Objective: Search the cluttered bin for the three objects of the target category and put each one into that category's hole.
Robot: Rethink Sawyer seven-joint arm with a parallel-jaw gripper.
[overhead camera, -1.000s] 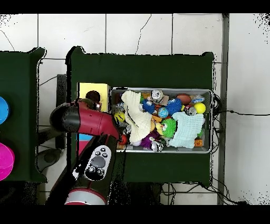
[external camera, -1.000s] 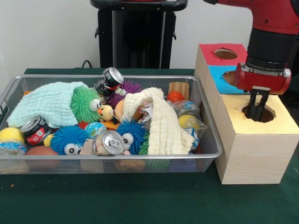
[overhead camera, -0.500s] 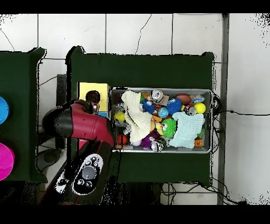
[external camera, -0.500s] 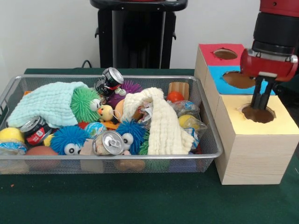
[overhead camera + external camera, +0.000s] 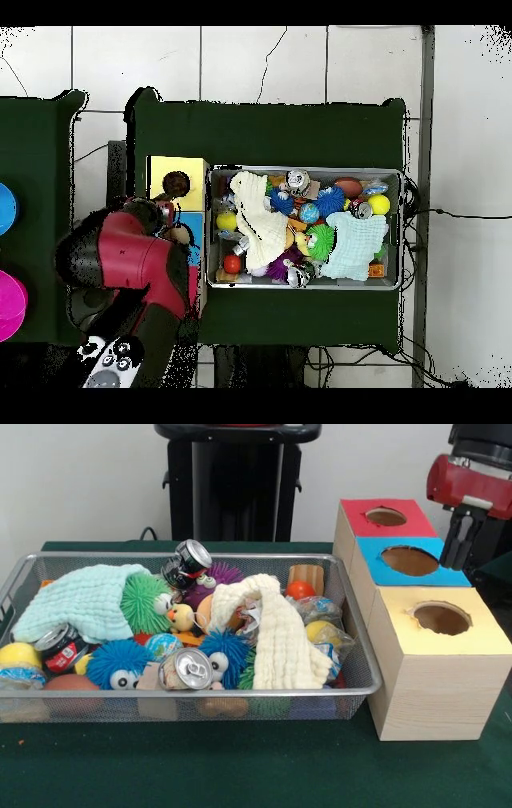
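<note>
The wire mesh bin [image 5: 192, 694] fills the left and middle, packed with toys, cans and towels; it also shows in the overhead view [image 5: 300, 170]. A scrap of white printed cloth [image 5: 254, 616] peeks out from under the cream towel; I cannot tell if it is a spotted cloth. No other spotted cloth shows. The round hole [image 5: 442, 618] in the yellow-topped box [image 5: 484, 638] is uncovered, and it also shows from above [image 5: 176, 183]. My gripper [image 5: 460, 544] hangs high over the blue box, behind and above the hole, closed and empty.
A blue-topped box [image 5: 376, 552] and a red-topped box [image 5: 356, 510] stand behind the yellow one. In the bin lie a mint-green towel [image 5: 84, 602], a cream waffle towel [image 5: 280, 640], cans [image 5: 188, 668], fuzzy toys [image 5: 120, 662] and balls. The robot pedestal [image 5: 236, 480] stands behind.
My gripper has risen out of the yellow box's hole and drawn back and to the right, over the blue box. It holds nothing. The bin's contents have not moved.
</note>
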